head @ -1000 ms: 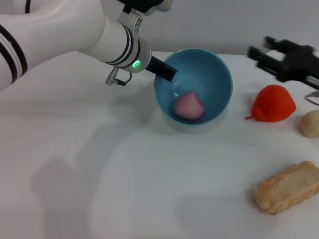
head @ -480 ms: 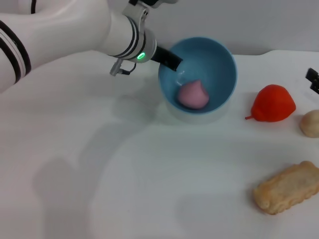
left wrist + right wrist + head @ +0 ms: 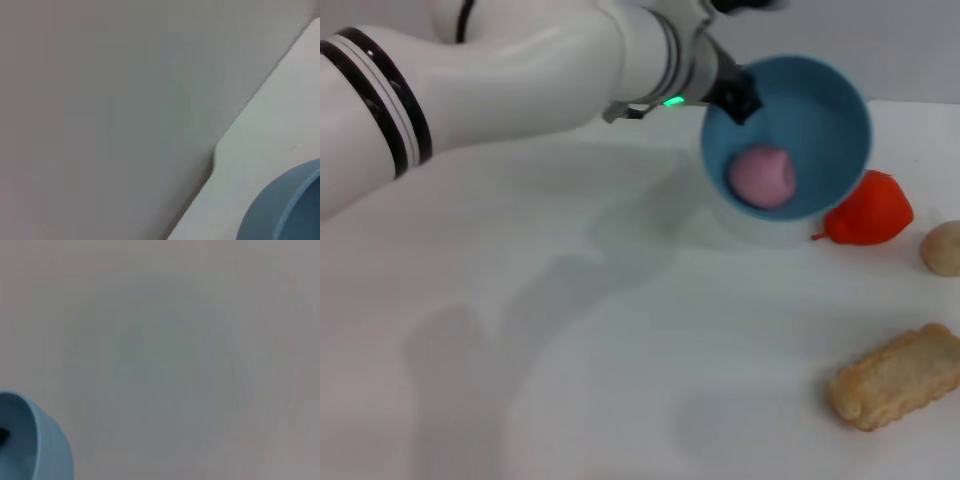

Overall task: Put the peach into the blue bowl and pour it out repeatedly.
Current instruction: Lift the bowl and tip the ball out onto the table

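A: Where is the peach (image 3: 762,177) placed at this moment?

B: It is seen inside the blue bowl (image 3: 825,120), low against the inner wall. The blue bowl is held above the tabletop (image 3: 620,350) and tipped, with its mouth turned toward the head camera.

A: By what is the bowl held?

B: Its rim is pinched by the left hand (image 3: 738,98), whose dark finger is seen over the edge (the other finger is hidden behind the wall, so the clamp is judged from the raised bowl). The right hand is not seen in any view.

A: What could go wrong from here?

B: The red-orange fruit (image 3: 869,209) lies just beside the blue bowl, partly under its lower edge. If the peach is poured out there, it could be knocked against that fruit and sent rolling toward the pale lump (image 3: 942,248) or the biscuit-like piece (image 3: 895,375), both farther from the bowl on the same side.

A: Anything else?

B: Only one spot of the rim is gripped, so the bowl could be twisted or slipped loose if the tilt is deepened quickly.
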`<act>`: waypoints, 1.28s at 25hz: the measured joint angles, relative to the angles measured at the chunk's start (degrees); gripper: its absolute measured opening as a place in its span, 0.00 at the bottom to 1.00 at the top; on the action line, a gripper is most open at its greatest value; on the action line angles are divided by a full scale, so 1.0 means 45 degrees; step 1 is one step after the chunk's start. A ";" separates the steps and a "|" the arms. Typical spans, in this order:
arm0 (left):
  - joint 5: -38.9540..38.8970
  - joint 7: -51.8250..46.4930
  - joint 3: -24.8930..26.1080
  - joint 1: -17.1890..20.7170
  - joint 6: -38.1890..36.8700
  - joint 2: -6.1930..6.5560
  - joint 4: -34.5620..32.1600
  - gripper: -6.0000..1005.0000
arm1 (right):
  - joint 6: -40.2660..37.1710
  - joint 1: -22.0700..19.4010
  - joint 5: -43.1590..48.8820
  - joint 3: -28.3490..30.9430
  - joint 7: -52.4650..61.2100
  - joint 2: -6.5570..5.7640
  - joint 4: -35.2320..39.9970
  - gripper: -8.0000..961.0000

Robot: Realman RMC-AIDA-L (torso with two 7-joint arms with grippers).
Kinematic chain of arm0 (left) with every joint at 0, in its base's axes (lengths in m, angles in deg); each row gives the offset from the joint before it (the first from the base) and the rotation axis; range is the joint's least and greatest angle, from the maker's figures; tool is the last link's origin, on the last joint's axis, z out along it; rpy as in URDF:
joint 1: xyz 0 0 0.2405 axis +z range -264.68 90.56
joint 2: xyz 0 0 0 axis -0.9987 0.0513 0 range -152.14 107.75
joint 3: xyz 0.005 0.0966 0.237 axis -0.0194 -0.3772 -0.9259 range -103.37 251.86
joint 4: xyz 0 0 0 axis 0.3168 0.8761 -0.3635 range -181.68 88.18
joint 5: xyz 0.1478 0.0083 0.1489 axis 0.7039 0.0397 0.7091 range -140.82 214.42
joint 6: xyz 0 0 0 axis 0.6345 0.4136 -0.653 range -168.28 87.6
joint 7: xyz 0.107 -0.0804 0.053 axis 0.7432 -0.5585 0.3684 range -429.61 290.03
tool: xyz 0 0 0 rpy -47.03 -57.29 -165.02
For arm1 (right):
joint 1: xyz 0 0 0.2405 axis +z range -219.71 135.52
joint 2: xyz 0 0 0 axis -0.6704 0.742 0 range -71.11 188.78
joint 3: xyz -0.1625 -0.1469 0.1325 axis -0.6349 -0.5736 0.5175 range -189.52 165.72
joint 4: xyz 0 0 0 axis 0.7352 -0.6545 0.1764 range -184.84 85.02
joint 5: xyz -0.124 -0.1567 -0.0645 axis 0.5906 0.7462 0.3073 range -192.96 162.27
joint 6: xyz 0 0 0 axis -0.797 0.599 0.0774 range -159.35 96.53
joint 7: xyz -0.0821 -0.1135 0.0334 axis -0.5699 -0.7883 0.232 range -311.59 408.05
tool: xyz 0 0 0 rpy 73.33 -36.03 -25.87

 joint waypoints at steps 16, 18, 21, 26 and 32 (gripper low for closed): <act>0.3040 0.0559 -0.2538 0.0203 0.3629 -0.0020 -0.0415 0.01 | -0.1320 -0.0205 -0.0048 0.1315 -0.0042 -0.0024 -0.0290 0.70; 0.3048 0.1789 -0.2719 0.0334 0.3956 -0.0019 -0.0337 0.01 | -0.1318 -0.0245 -0.0051 0.1361 -0.0043 -0.0023 -0.0293 0.70; 0.3048 0.2652 -0.2914 0.0633 0.4496 -0.0019 -0.0291 0.01 | -0.1324 -0.0272 -0.0052 0.1449 -0.0046 -0.0014 -0.0306 0.70; 0.3057 0.3490 -0.3114 0.1343 0.6092 -0.0019 -0.0353 0.01 | -0.1297 -0.0263 -0.0052 0.1472 -0.0049 -0.0014 -0.0325 0.70; 0.3053 0.3898 -0.3511 0.1624 0.6594 -0.0020 -0.0347 0.01 | -0.1277 -0.0212 -0.0052 0.1478 -0.0055 -0.0019 -0.0354 0.70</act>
